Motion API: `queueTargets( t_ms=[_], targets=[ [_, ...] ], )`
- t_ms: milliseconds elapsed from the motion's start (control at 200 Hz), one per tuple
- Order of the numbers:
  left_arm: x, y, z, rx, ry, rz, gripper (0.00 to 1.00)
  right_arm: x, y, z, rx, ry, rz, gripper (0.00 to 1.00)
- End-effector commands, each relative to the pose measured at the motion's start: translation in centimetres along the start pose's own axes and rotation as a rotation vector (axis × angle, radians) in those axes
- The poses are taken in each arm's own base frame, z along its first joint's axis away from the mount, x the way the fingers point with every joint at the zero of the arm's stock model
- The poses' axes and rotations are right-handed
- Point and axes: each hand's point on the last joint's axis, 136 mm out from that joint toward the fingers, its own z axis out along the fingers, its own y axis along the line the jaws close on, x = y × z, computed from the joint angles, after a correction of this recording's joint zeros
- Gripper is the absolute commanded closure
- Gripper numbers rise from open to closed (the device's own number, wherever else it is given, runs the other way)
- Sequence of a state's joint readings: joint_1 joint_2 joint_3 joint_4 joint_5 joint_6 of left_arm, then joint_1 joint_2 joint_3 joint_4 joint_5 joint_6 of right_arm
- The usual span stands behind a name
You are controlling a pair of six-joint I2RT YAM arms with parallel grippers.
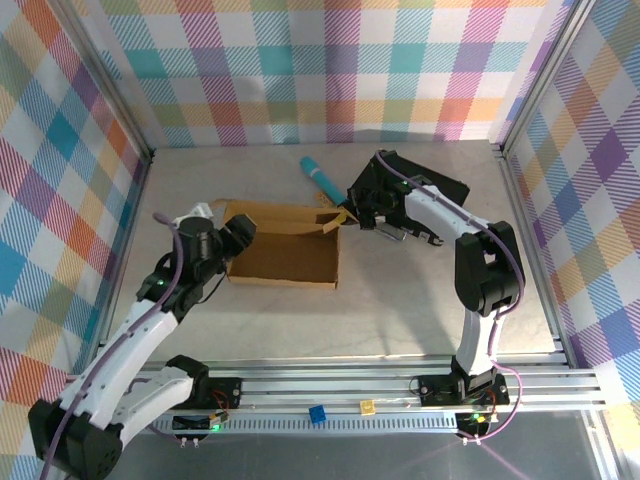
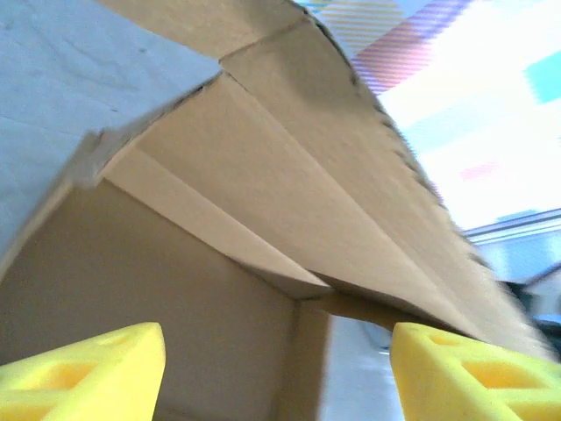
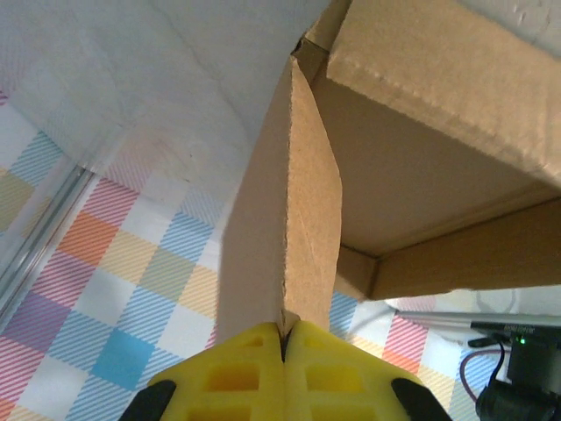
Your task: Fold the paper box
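Cardboard paper box (image 1: 283, 258) lies mid-table, long axis left to right between the arms. Right gripper (image 3: 285, 331) is pinched shut on its right-end flap (image 3: 285, 210); left gripper (image 2: 276, 360) stands open just beside the left end

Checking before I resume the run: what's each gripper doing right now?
Left gripper: open, gripping nothing.
Right gripper: closed on a flap of the paper box.
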State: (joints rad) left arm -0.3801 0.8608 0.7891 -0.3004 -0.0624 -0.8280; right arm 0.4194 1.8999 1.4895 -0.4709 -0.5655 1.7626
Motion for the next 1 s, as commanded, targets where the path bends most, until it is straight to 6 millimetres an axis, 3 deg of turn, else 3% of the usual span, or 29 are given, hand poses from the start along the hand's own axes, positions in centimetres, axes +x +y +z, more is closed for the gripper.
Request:
queueTargets(
  t_ms=[0, 175, 280, 345, 430, 595, 770, 995],
  targets=[
    [-0.5, -2.0, -3.5, 0.056, 0.03, -0.191, 0.36, -0.8, 0.3, 0.1, 0.013, -0.033, -0.036, 1.0],
    [-3.4, -3.9, -6.7, 0.075, -0.015, -0.34, 0.4, -1.0, 0.9, -0.1, 0.01, -0.041, -0.073, 1.0],
    [-5.5, -2.6, -8.3, -0.041, -0.077, -0.398, 0.41, -1.0, 1.5, -0.3, 0.024, -0.042, -0.137, 1.0],
    [-6.7, -1.5, -8.2, -0.103, -0.098, -0.409, 0.42, -0.9, 1.8, -0.3, 0.03, -0.034, -0.174, 1.0],
    [-7.5, 0.7, -6.3, -0.169, -0.075, -0.475, 0.41, -1.0, 1.7, -0.1, 0.046, -0.029, -0.211, 1.0],
    [-8.9, 4.4, -0.5, -0.144, -0.013, -0.687, 0.38, -1.1, 1.3, -0.1, 0.065, -0.023, -0.272, 1.0],
    [-7.5, 6.0, 4.0, -0.212, 0.161, -0.693, 0.33, -1.2, 1.1, 0.1, 0.078, -0.012, -0.29, 1.0],
    [-6.2, 7.1, 8.3, -0.12, 0.18, -0.853, 0.27, -1.3, 1.0, 0.2, 0.08, -0.008, -0.286, 1.0]
  ],
)
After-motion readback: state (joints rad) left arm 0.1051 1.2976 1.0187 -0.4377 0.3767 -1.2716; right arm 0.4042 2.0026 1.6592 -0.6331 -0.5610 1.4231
